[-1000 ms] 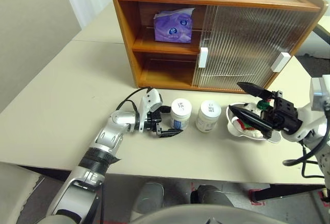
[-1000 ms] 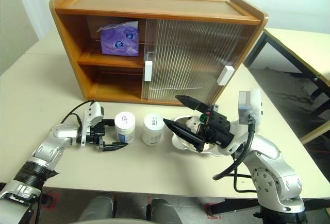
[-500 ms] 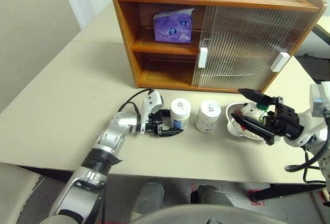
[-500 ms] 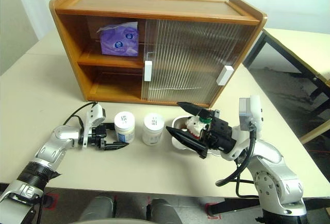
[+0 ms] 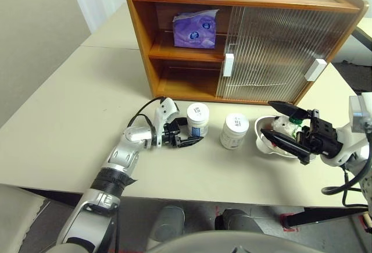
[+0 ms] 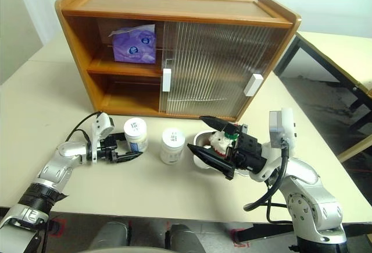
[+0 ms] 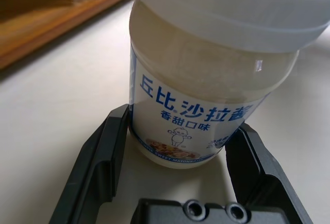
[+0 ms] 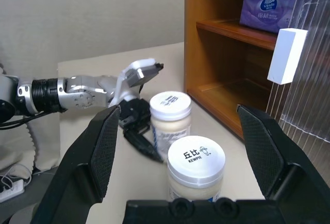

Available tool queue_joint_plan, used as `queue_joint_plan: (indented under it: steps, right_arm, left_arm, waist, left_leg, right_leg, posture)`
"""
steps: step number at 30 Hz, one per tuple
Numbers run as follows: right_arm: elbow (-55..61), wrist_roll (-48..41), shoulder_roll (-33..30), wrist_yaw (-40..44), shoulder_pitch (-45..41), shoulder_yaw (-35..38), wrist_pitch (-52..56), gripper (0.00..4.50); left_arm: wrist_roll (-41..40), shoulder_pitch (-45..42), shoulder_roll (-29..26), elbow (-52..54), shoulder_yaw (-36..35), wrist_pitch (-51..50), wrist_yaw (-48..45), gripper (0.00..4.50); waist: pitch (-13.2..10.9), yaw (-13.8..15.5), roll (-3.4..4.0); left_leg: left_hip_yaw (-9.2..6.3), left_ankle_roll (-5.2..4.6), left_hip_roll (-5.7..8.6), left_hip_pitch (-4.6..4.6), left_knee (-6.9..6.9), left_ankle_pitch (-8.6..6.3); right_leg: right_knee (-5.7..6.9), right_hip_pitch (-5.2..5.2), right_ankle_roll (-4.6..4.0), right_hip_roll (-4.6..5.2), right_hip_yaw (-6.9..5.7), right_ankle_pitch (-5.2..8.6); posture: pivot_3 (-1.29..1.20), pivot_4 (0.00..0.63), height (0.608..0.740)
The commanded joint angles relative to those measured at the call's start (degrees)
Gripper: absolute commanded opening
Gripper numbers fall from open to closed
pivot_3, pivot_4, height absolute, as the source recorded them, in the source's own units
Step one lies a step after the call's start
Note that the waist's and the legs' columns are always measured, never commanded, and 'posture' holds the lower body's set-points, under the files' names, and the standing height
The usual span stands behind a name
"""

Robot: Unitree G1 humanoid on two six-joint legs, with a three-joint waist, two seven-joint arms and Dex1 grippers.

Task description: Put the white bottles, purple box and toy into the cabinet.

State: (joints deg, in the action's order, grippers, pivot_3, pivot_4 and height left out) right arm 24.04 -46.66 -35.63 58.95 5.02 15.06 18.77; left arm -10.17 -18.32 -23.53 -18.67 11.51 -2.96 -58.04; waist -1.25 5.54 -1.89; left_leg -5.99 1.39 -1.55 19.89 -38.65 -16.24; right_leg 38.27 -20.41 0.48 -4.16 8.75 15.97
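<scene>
Bench (image 5: 70, 102) carries the cabinet (image 5: 244, 38) at 12 o'clock, its left bay uncovered. Purple box (image 5: 196, 29) sits on the cabinet's upper shelf. Left tool (image 5: 189, 138) is clamped on the labelled white bottle (image 5: 198, 119), one finger on each side of the body; the left wrist view shows both fingers touching it. Second white bottle (image 5: 235, 130) stands at 3 o'clock of the first, apart from it. Right tool (image 5: 280, 123) is spread wide, grasping nothing, and hovers over the white bowl (image 5: 267, 144) containing the toy (image 5: 286, 127).
</scene>
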Motion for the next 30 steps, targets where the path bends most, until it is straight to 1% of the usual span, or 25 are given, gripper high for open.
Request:
queue_joint_plan:
  steps: [1,7,10,15,19,24,30]
  right_arm:
    - [-0.95,0.57,-0.37,0.82,-0.31,0.43,-0.86,4.5]
    - [-1.54,0.93,-0.18,1.49,-0.35,0.22,-1.49,4.5]
    - [-1.66,1.07,-0.05,1.54,-0.31,0.08,-1.77,4.5]
    - [-1.32,1.13,0.17,1.16,-0.17,-0.15,-1.85,4.5]
    - [-0.97,1.11,0.26,0.75,-0.08,-0.19,-1.79,4.5]
    - [-0.75,1.03,0.33,0.53,0.1,-0.12,-1.79,4.5]
    - [-0.39,0.92,0.41,0.19,0.27,-0.12,-1.69,4.5]
  left_arm:
    - [0.77,-1.6,0.53,0.72,-1.85,-0.05,3.66,3.15]
    - [2.17,-5.21,2.54,-0.64,-4.81,-0.22,12.4,3.15]
    - [2.47,-6.91,4.4,-1.53,-6.19,-1.71,17.3,3.15]
    - [4.14,-9.37,6.64,-3.41,-6.45,-4.09,23.37,3.15]
    - [5.91,-11.26,8.43,-5.86,-5.9,-4.54,26.88,3.15]
    - [8.1,-15.22,10.96,-11.94,-6.29,-3.41,31.91,3.15]
    - [9.13,-18.57,12.79,-16.95,-6.3,-3.0,33.8,3.15]
  waist:
    - [0.0,0.05,0.0]
    - [0.0,0.26,0.0]
    - [0.0,0.3,0.0]
    - [0.0,0.36,-0.01]
    - [-0.01,0.41,-0.02]
    - [-0.02,0.48,-0.03]
    - [-0.03,0.49,-0.05]
  left_leg:
    - [0.0,0.0,0.01,0.01,-0.01,0.0]
    - [0.01,-0.02,0.05,0.0,-0.06,0.02]
    - [0.03,-0.03,0.07,-0.02,-0.09,0.03]
    - [0.06,-0.04,0.11,-0.03,-0.13,0.04]
    - [0.05,-0.04,0.13,-0.03,-0.16,0.04]
    - [0.05,-0.07,0.15,-0.06,-0.21,0.07]
    - [0.05,-0.09,0.18,-0.08,-0.25,0.1]
  right_leg:
    - [0.0,0.0,0.0,0.0,0.0,0.0]
    - [0.01,0.03,0.03,0.0,-0.01,-0.02]
    - [0.0,0.08,0.07,0.0,0.0,-0.04]
    - [0.0,0.11,0.1,0.01,0.02,-0.06]
    - [0.0,0.12,0.15,0.01,0.03,-0.08]
    - [-0.01,0.19,0.23,0.01,0.04,-0.13]
    - [-0.03,0.23,0.29,0.02,0.06,-0.17]
  posture:
    - [0.14,0.013,0.74]
    - [0.14,0.009,0.74]
    - [0.14,0.009,0.74]
    - [0.14,0.009,0.74]
    - [0.13,0.009,0.74]
    - [0.13,0.011,0.74]
    - [0.13,0.012,0.74]
